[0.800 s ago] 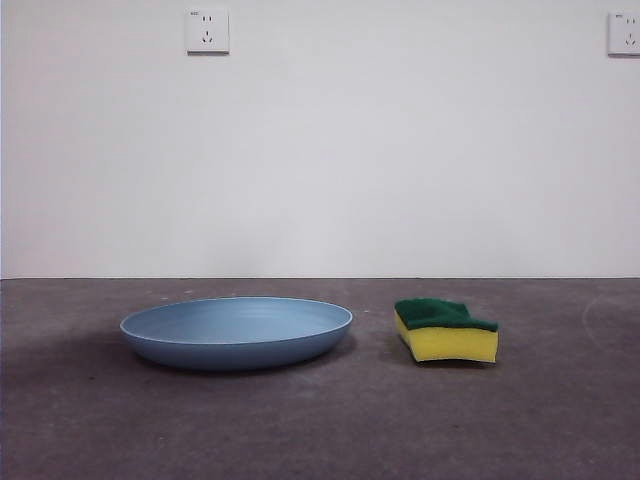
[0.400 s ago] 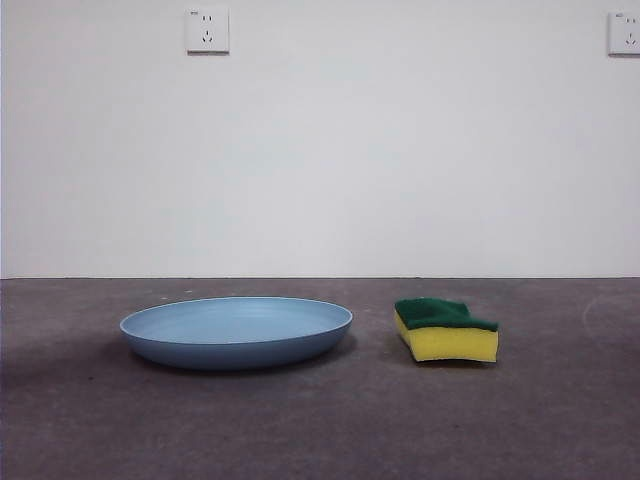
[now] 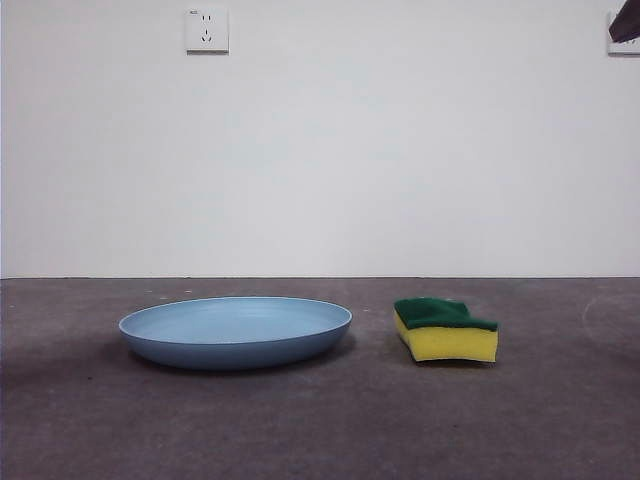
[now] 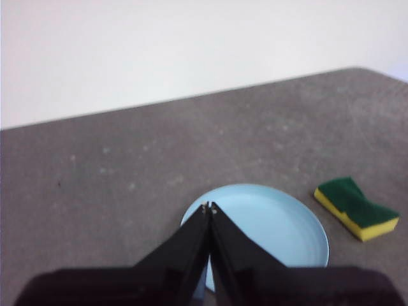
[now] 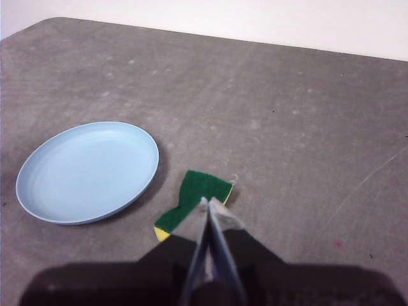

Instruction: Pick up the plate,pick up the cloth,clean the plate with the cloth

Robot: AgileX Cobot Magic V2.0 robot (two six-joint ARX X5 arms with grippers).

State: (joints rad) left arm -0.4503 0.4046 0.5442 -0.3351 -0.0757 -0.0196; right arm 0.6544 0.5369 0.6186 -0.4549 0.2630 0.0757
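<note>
Plate (image 3: 235, 333), sponge (image 3: 446, 329) apart on grey table (image 3: 320, 420); white wall (image 3: 320, 150).

Even soft light; blurry wrist views.

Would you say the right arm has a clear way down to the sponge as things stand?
Probably yes: the sponge lies green side up, apart from the plate, with nothing over it, below and well to the left of the shut right end effector.

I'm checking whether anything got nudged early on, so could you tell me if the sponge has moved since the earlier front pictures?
No. The sponge lies in the same spot on the table, at the same gap from the blue plate and below the same stretch of wall.
</note>
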